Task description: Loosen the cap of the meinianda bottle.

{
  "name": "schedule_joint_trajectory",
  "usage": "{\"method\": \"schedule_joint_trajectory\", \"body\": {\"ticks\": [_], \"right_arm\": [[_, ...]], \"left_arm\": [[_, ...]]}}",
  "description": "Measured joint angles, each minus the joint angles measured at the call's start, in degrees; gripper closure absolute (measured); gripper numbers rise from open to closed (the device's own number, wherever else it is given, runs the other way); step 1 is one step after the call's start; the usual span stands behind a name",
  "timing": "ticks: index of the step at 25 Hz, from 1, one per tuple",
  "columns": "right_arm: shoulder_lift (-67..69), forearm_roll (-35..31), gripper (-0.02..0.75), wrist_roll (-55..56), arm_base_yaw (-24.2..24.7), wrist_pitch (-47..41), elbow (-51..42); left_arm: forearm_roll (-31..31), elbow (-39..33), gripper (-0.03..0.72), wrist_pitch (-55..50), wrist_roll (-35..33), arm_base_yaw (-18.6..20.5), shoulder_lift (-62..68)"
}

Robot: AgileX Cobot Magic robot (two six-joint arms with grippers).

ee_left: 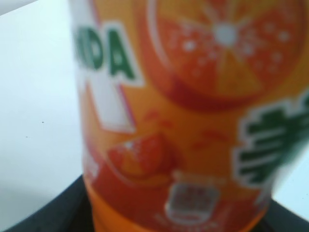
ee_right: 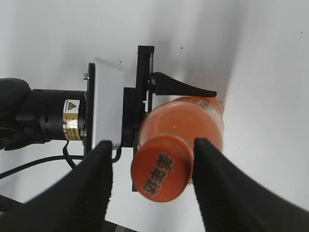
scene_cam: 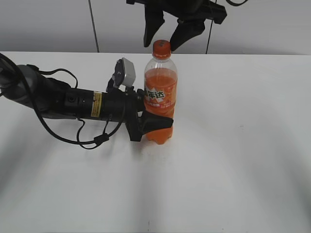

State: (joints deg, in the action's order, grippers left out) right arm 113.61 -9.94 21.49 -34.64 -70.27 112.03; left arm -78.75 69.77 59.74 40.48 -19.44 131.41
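Left gripper (scene_cam: 154,125), black, two-fingered, lying low along the white table (scene_cam: 233,160): jaws closed around the ridged lower body of the tall clear plastic meinianda bottle of orange soda (scene_cam: 160,94), holding it upright near the table's middle. The left wrist view shows mostly the blurred label, close up.

Meinianda bottle: orange label with white-edged green Chinese letters (scene_cam: 159,97), green lettering on the reverse face (ee_left: 108,53), soda filling it to the shoulder, clear and empty above.

Cap (scene_cam: 162,49): small round orange plastic screw cap, Chinese mark on top (ee_right: 161,170), seated on the neck; it looks fully closed.

Right gripper (ee_right: 153,164), black, hanging above: jaws wide, one finger (ee_right: 96,186) on each side of the cap, neither touching.

Step in hand, by judgement: lower so the pads meet the ribbed rim, centre the cap, which sits nearer one finger, close squarely, then twist while the left grip stops the bottle from turning. An off-centre pinch may tilt the bottle or slip.
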Motion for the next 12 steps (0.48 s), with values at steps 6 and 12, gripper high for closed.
{"method": "schedule_joint_trajectory", "body": {"ticks": [6,12], "right_arm": [[0.0,-0.1,0.338,0.1,0.0,0.0,0.0],[0.0,-0.1,0.338,0.1,0.0,0.1,-1.7]], "left_arm": [[0.0,0.0,0.279,0.0,0.0,0.0,0.0],[0.1,0.0,0.28,0.0,0.0,0.0,0.0]]}}
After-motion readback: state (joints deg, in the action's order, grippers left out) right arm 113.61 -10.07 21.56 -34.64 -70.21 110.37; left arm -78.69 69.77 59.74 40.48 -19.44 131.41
